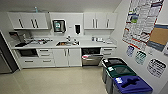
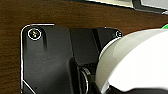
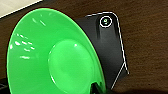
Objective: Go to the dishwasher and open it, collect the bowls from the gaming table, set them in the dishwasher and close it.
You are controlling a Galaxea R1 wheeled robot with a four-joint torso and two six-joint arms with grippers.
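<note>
Right wrist view puts one green bowl [image 3: 55, 55] large against that arm and left wrist view one white bowl [image 2: 135, 60], grip unreadable in both, while the dishwasher [image 1: 91, 58] just right of straight ahead already hangs partly open: opening and collecting look done, loading and closing remain.

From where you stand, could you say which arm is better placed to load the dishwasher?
Probably right: the dishwasher stands open right of centre, and the green bowl is at that wrist.
</note>
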